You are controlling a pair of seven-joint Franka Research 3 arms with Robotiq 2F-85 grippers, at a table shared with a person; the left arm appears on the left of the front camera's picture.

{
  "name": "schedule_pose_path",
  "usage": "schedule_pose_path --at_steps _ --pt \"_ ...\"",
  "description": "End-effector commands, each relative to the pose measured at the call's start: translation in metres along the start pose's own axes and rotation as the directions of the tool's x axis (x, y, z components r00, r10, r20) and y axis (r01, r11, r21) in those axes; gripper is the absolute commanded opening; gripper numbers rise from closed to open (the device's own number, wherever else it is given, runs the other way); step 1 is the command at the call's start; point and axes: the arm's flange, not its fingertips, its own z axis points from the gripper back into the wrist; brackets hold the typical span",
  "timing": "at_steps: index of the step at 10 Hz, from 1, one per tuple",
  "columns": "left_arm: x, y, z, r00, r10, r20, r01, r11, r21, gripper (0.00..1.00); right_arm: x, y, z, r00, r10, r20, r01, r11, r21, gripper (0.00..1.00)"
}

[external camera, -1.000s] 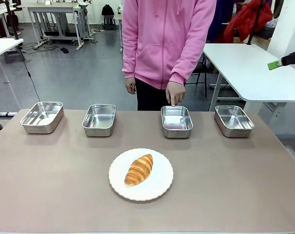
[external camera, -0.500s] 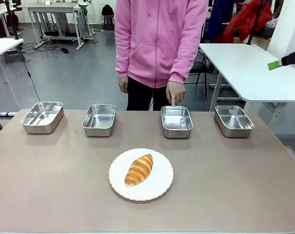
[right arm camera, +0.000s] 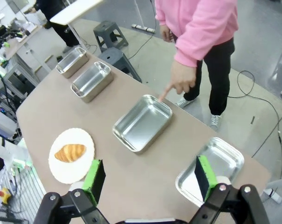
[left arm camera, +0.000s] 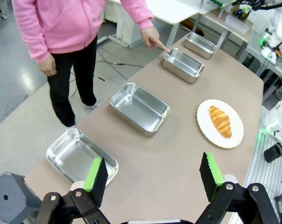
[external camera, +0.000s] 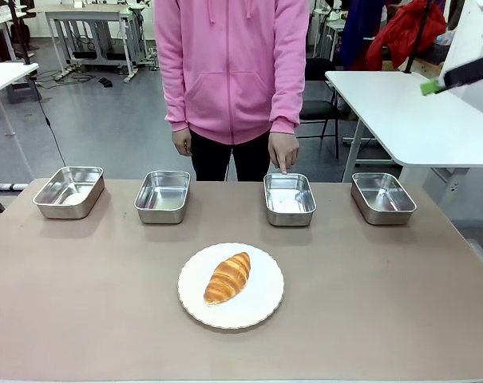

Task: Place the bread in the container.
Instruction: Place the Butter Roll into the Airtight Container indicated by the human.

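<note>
The bread (external camera: 227, 277), a golden-brown croissant, lies on a round white plate (external camera: 261, 302) at the table's middle front. The container (external camera: 289, 199) is a shiny steel tray, third from the left in the far row. A person's hand (external camera: 283, 153) points a finger at its far rim. My right gripper (external camera: 433, 86) hangs high at the far right, away from the table. In the right wrist view my right gripper (right arm camera: 149, 179) is open and empty above the trays, with the bread (right arm camera: 70, 152) down to the left. My left gripper (left arm camera: 153, 175) is open and empty too, and the bread (left arm camera: 220, 121) lies beyond it.
Three more steel trays stand in the same row: far left (external camera: 69, 191), second from left (external camera: 162, 195) and far right (external camera: 382, 197). The person in a pink hoodie (external camera: 233, 72) stands at the far edge. A white side table (external camera: 401, 112) stands behind on the right.
The person has shifted toward picture left while the pointing hand stays at the tray. My right gripper has moved slightly up and left.
</note>
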Motion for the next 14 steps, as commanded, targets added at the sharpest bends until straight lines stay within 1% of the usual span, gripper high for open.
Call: schedule_pose_path --at_steps 1,2,3,4,5,6,7,9,10,11,12,14 --pt "0.0 -0.001 0.002 1.0 -0.01 0.003 0.01 1.0 -0.005 1.0 0.015 0.064 -0.028 0.994 -0.102 -0.047 0.098 0.992 -0.083 1.0" --pt "0.0 -0.001 0.002 1.0 -0.01 0.003 0.01 1.0 -0.005 1.0 0.027 0.091 -0.047 0.978 -0.196 -0.074 0.185 0.974 -0.131 1.0" --pt "0.0 -0.001 0.002 1.0 -0.01 0.003 0.01 1.0 -0.005 1.0 0.034 0.116 -0.069 0.96 -0.257 -0.11 0.24 0.96 -0.143 1.0" --pt "0.0 -0.001 0.002 1.0 -0.01 0.003 0.01 1.0 -0.005 1.0 0.039 0.137 -0.094 0.933 -0.334 -0.133 0.307 0.932 -0.19 1.0" --pt "0.0 -0.001 0.002 1.0 -0.01 0.003 0.01 1.0 -0.005 1.0 0.039 0.158 -0.121 0.904 -0.391 -0.17 0.346 0.906 -0.243 1.0" --pt "0.0 -0.001 0.002 1.0 -0.01 0.003 0.01 1.0 -0.005 1.0 0.034 0.181 -0.151 0.874 -0.438 -0.211 0.37 0.881 -0.296 1.0" --pt "0.0 -0.001 0.002 1.0 -0.01 0.003 0.01 1.0 -0.005 1.0 0.025 0.2 -0.175 0.844 -0.483 -0.233 0.388 0.849 -0.358 1.0" --pt "0.0 -0.001 0.002 1.0 -0.01 0.003 0.01 1.0 -0.005 1.0 0.001 0.224 -0.208 0.784 -0.565 -0.256 0.437 0.796 -0.418 1.0" --pt "0.0 -0.001 0.002 1.0 -0.01 0.003 0.01 1.0 -0.005 1.0 -0.009 0.222 -0.218 0.738 -0.627 -0.248 0.506 0.758 -0.411 1.0" --pt "0.0 -0.001 0.002 1.0 -0.01 0.003 0.01 1.0 -0.005 1.0 -0.01 0.207 -0.2 0.72 -0.636 -0.28 0.617 0.77 -0.161 1.0" --pt "0.0 -0.001 0.002 1.0 -0.01 0.003 0.01 1.0 -0.005 1.0 -0.009 0.224 -0.216 0.777 -0.568 -0.271 0.443 0.8 -0.405 1.0" --pt "0.0 -0.001 0.002 1.0 -0.01 0.003 0.01 1.0 -0.005 1.0 -0.009 0.224 -0.216 0.777 -0.568 -0.271 0.443 0.8 -0.405 1.0"
